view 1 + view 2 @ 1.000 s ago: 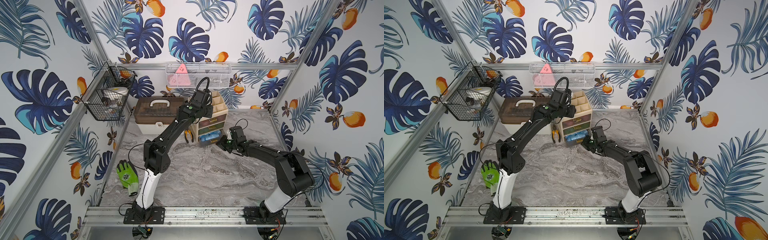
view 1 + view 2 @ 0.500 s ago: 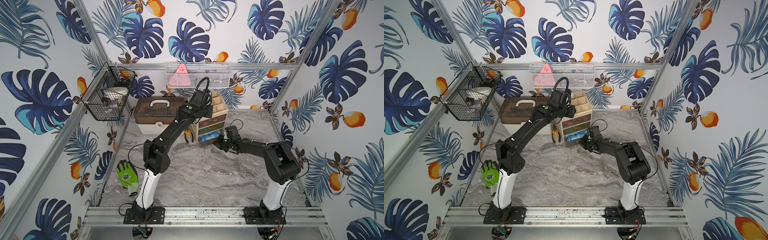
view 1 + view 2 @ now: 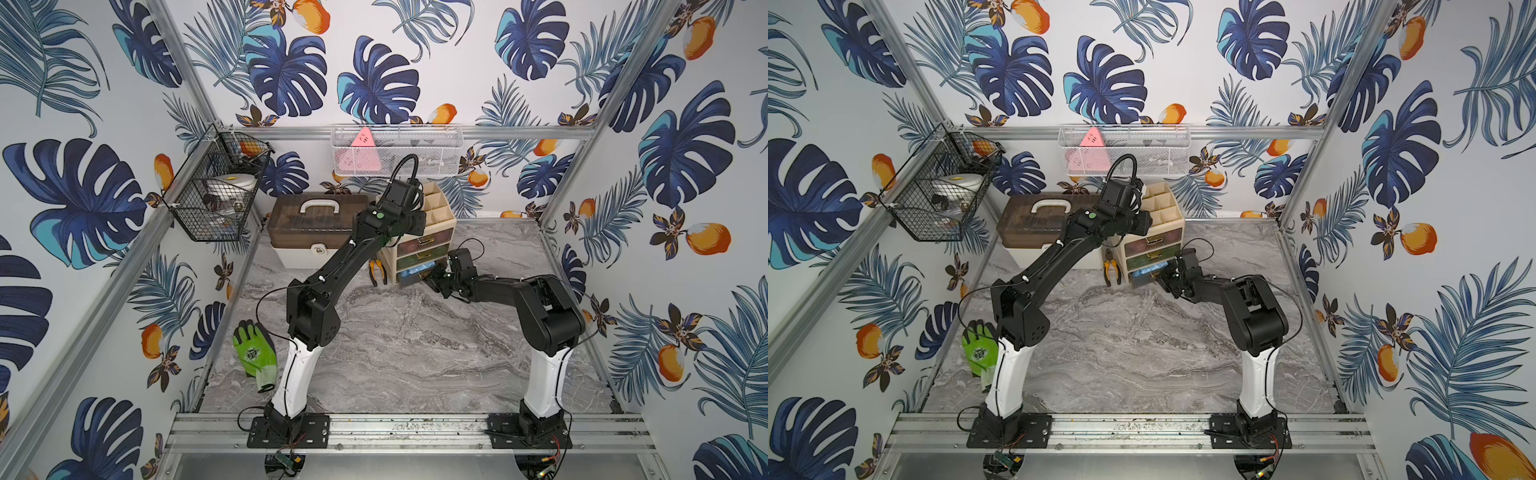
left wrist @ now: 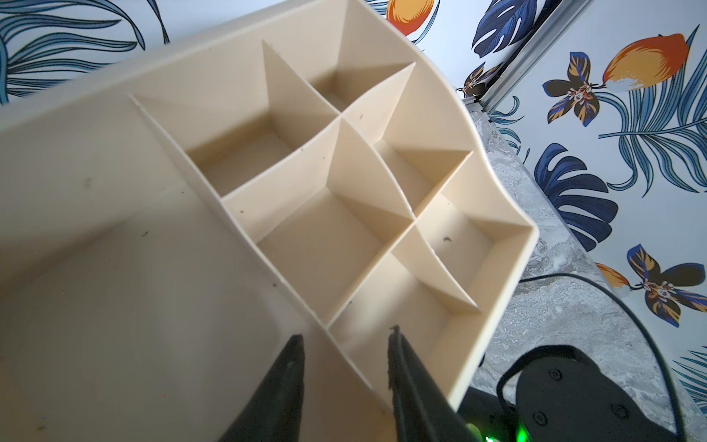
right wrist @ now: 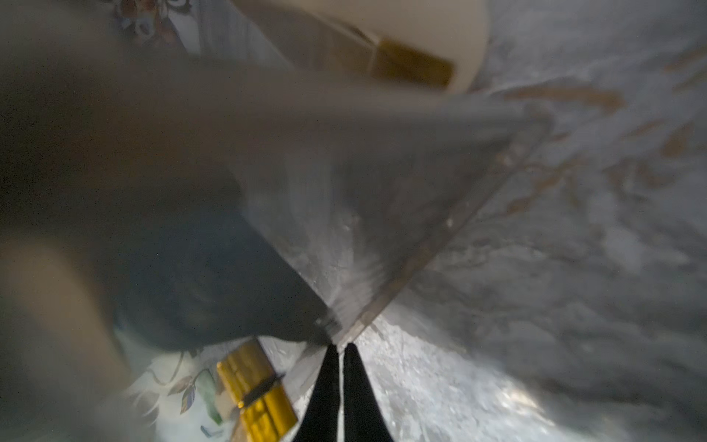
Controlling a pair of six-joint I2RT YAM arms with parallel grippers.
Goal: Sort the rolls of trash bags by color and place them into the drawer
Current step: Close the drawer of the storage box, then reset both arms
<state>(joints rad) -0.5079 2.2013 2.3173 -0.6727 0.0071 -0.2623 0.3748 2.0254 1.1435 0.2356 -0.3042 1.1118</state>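
Green-and-black work glove (image 3: 254,353) lies flat at lower left in both top views on the grey marble tabletop (image 3: 415,353). Near frame centre, the right gripper (image 5: 341,350), fingers pressed together and empty, sits at the front corner of the pulled-out clear bottom drawer (image 3: 406,279) of the cream plastic desk organizer (image 3: 442,216), and crinkly blue rolls of trash bags (image 3: 417,269) lie inside that drawer. Further back, upper centre, the left gripper (image 4: 346,340) hovers with jaws apart and empty over the organizer's open top compartments, with a dark brown toolbox (image 3: 309,220) just left.
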